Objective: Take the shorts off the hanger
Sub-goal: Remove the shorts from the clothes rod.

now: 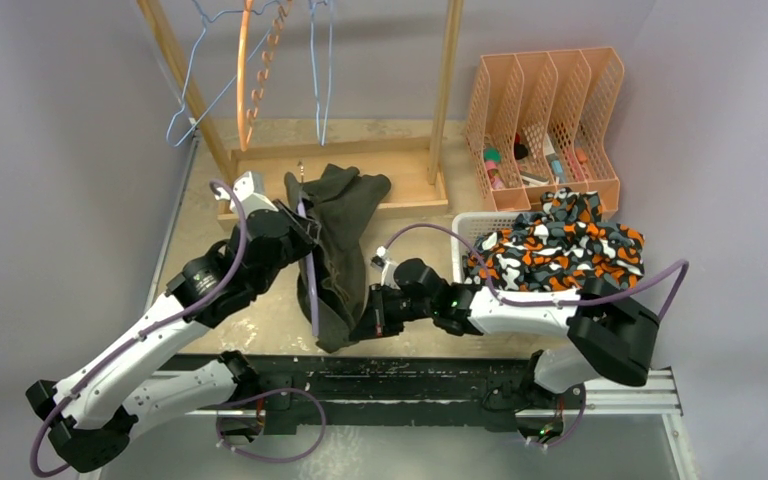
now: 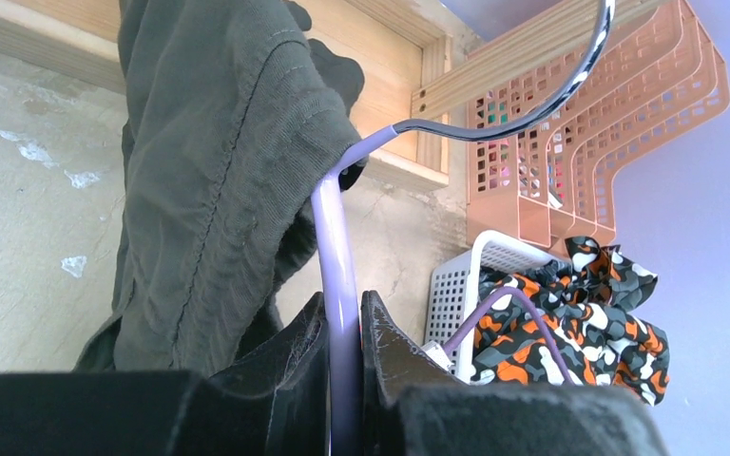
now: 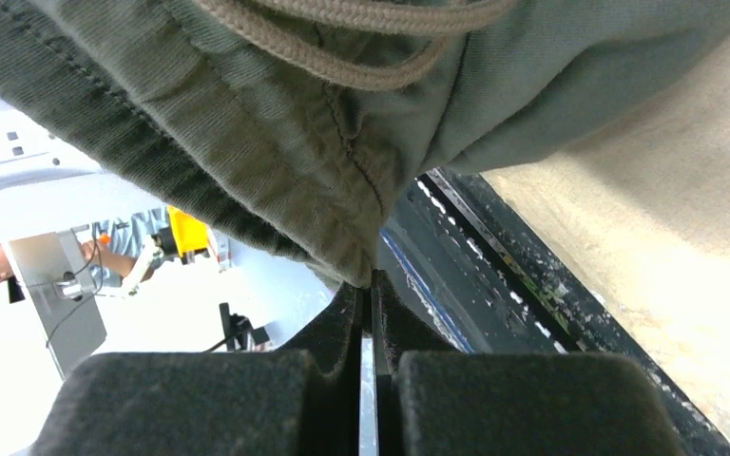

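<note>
Hanging over the purple hanger [image 2: 337, 247], the olive-green shorts [image 1: 335, 250] run lengthwise straight away from the right claw [image 3: 369, 285]. Its jaws are pressed together on a fold of the hem directly ahead of it, with the drawstring just above. The left claw [image 2: 344, 306] is clamped on the hanger's rod with the cloth draped between the two claws, so the pull-off looks to run away from it, toward the right claw. Camo shorts [image 1: 560, 250] lie in a white basket [image 1: 463, 222] ahead-right of the left claw; no brand or writing is readable.
</note>
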Controlling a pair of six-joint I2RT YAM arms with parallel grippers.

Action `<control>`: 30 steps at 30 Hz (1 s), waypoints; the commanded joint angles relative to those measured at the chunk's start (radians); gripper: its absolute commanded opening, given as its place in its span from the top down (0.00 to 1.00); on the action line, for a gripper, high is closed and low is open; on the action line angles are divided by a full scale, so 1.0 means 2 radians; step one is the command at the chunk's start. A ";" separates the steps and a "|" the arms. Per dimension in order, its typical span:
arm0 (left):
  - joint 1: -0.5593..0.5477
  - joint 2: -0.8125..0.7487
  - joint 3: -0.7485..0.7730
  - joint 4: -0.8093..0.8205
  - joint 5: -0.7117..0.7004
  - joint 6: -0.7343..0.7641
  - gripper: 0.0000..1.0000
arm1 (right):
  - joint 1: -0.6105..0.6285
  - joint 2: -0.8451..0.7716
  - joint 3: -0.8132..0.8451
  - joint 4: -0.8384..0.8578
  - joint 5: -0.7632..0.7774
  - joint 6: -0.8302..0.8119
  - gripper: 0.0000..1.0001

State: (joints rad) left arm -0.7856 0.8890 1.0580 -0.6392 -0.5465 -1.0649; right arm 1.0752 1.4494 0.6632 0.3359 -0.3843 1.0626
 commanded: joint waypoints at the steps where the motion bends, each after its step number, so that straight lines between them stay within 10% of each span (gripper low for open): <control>1: 0.009 -0.029 -0.003 0.071 -0.013 0.038 1.00 | 0.013 -0.028 0.014 -0.086 0.006 -0.031 1.00; 17: 0.009 -0.044 -0.011 0.107 0.132 0.156 1.00 | 0.014 -0.207 0.045 -0.133 0.051 -0.089 0.60; 22: 0.009 -0.029 0.002 0.090 0.152 0.181 1.00 | 0.013 -0.256 0.044 -0.197 0.216 -0.054 0.59; 25: 0.009 -0.020 0.003 0.092 0.177 0.188 1.00 | 0.013 -0.286 0.014 -0.180 0.260 -0.041 0.16; 30: 0.009 -0.011 -0.001 0.116 0.235 0.186 1.00 | 0.013 -0.298 0.015 -0.169 0.336 -0.074 0.12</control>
State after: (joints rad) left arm -0.7723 0.8700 1.0039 -0.5323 -0.1814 -0.7353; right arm 1.0992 0.8661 0.6807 -0.0193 0.0864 0.9451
